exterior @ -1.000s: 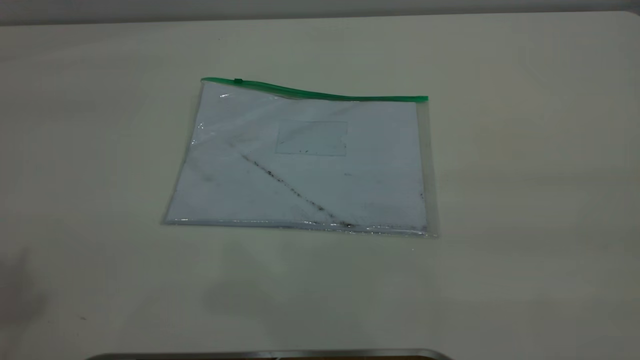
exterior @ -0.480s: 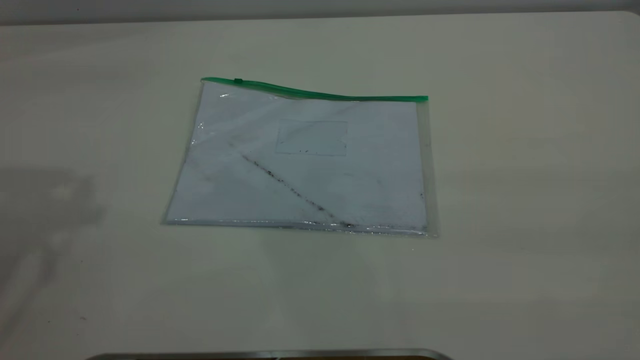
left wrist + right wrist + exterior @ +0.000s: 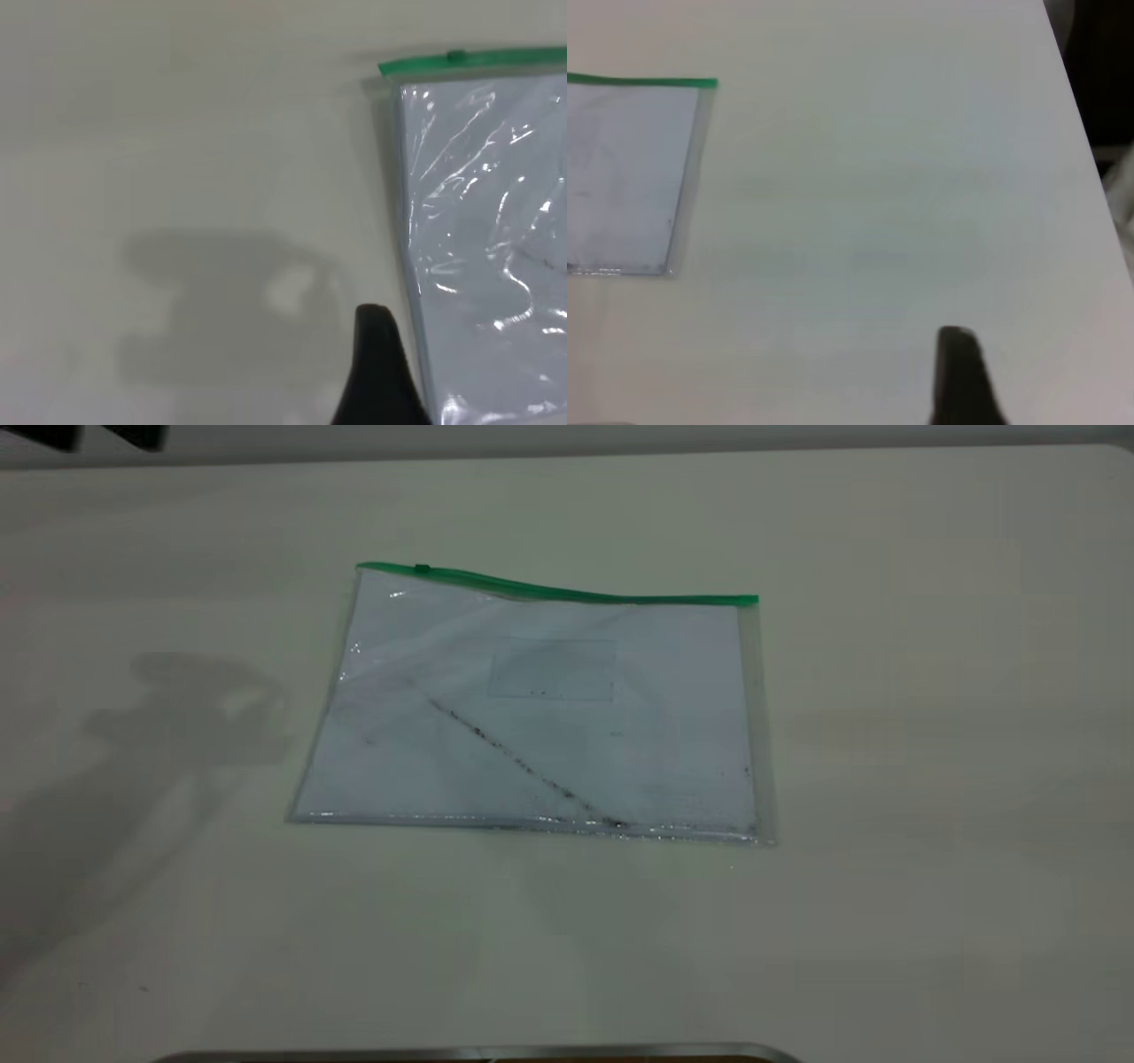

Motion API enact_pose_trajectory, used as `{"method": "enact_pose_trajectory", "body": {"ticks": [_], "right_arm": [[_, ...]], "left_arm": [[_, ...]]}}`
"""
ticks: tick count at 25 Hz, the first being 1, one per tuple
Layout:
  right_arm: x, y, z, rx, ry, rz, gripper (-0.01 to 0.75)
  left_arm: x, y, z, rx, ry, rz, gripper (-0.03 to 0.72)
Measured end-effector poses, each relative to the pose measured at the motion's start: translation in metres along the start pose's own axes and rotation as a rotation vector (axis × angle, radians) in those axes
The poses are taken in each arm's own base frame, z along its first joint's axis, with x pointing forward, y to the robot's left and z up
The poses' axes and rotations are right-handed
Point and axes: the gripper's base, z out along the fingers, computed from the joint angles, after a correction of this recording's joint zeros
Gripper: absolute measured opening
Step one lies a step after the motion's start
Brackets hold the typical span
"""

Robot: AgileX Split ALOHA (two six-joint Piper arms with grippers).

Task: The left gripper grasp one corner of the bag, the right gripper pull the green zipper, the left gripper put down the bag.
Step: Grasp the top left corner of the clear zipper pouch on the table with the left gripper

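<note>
Exterior view: the bag (image 3: 536, 708) lies flat near the middle of the surface (image 3: 930, 779), with the green zipper (image 3: 567, 591) along its far edge and the slider tab (image 3: 423, 568) close to the far-left corner. A dark shape at the surface's far-left corner is probably the left end effector (image 3: 89, 436); it is spread wide.

Left wrist view: one black finger (image 3: 379, 372) hangs just beside the bag's left edge (image 3: 407, 230). The glossy, creased film looks light, limp and slippery; the stiffer zipper corner (image 3: 390, 69) seems the best hold.

Right wrist view: one finger of the right end effector (image 3: 961, 376) sits well apart from the bag (image 3: 629, 173); its spread cannot be told.
</note>
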Motion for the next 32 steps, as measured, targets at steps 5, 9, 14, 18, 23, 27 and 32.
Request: {"method": "enact_pose_trajectory", "body": {"ticks": [5,9,14,18,23,27,32], "right_arm": [[-0.037,-0.001,0.016,-0.001,-0.032,0.014,0.578],[-0.059,-0.002,0.045,0.001,0.012,0.02,0.579],[-0.072,-0.002,0.087,-0.009,0.117,0.035,0.58],[-0.074,-0.001,0.115,-0.023,0.194,0.05,0.58],[-0.073,0.0,0.13,-0.041,0.247,0.057,0.58],[-0.073,0.001,0.131,-0.046,0.244,0.057,0.58],[-0.073,0.001,0.131,-0.047,0.244,0.06,0.58]], "left_arm": [[-0.021,0.002,0.04,0.041,0.068,-0.011,0.588],[-0.033,0.003,0.072,0.094,0.125,0.009,0.588],[-0.043,0.001,0.109,0.183,0.154,0.036,0.588],[-0.043,0.0,0.134,0.241,0.174,0.022,0.588],[-0.04,0.003,0.157,0.251,0.188,0.025,0.588],[-0.037,0.014,0.172,0.267,0.2,-0.03,0.588],[-0.032,0.029,0.193,0.313,0.205,-0.083,0.588]]}}
